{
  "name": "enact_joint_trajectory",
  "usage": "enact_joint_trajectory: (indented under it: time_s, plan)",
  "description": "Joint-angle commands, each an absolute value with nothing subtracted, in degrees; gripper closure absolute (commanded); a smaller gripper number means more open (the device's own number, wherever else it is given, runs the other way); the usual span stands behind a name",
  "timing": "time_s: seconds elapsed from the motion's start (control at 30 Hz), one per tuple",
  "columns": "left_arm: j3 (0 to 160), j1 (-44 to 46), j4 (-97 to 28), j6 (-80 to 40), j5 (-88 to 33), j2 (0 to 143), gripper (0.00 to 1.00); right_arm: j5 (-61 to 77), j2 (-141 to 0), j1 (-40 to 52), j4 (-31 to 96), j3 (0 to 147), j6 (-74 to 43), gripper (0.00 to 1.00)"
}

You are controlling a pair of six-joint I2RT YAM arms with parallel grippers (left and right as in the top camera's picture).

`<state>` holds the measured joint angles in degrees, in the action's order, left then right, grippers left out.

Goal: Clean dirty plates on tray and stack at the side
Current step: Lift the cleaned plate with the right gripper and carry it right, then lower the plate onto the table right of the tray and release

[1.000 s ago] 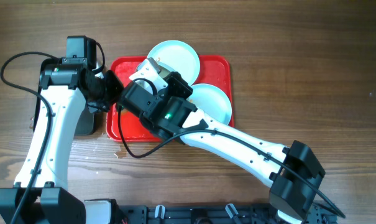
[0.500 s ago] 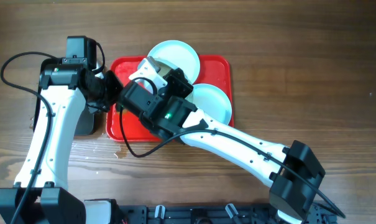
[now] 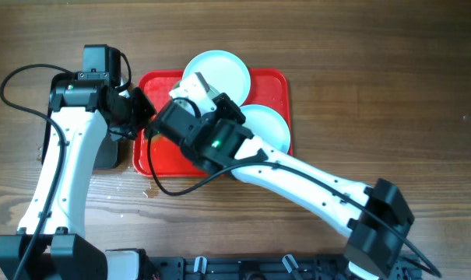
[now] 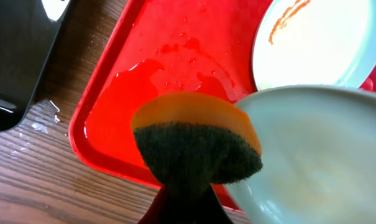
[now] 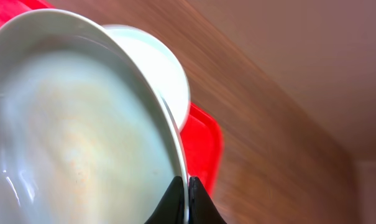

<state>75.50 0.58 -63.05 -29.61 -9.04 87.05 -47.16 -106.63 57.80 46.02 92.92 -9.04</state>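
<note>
And the right fingers [image 5: 186, 194] pinch the rim of 1 pale mint, blue-rimmed round plate [image 5: 69, 143], tilted over the middle of the flat red plastic tray [image 4: 113, 93]. The left fingers [image 4: 178, 200] clamp an orange-and-green sponge [image 4: 194, 149] just beside that plate, on the tray's left-rim side.

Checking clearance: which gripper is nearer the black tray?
Left. The left gripper, shut on the sponge, is at the red tray's edge beside the black tray; the right gripper holds a plate farther in.

Right arm [image 3: 297, 175] crosses tray [image 3: 274, 85]; plates [image 3: 223, 70] fill right side; left strip bare.
</note>
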Motion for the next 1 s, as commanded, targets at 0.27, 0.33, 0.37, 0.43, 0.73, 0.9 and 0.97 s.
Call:
enact_joint_trajectory:
  time_s: [0.27,0.33,0.37,0.43,0.73,0.9,0.97]
  plan:
    - [76.0,0.3,-63.5,-28.7,-7.6,87.1,0.96,-26.2,-94.7,42.2,54.5,95.3,-19.6,0.96]
    - [76.0,0.3,-63.5,-28.7,-7.6,87.1,0.96,-16.4,-92.7,34.7,55.3,95.2,-18.6,0.96]
    - [76.0,0.3,-63.5,-28.7,-7.6,87.1,0.96,-12.3,-92.4,31.1,56.2,95.2,-17.8,0.96]
    - [76.0,0.3,-63.5,-28.7,-7.6,87.1,0.96,-7.4,-92.5,22.3,58.7,94.3,-17.8,0.96]
    - [76.0,0.3,-63.5,-28.7,-7.6,87.1,0.96,-1.0,-95.3,-6.3,50.2,78.7,-18.0,0.96]
    - [76.0,0.3,-63.5,-28.7,-7.6,87.1,0.96,7.6,-99.0,-14.2,44.8,72.9,-18.0,0.96]
    - [76.0,0.3,-63.5,-28.7,-7.6,87.1,0.96,7.1,-99.9,-14.3,43.5,71.7,-18.0,0.95]
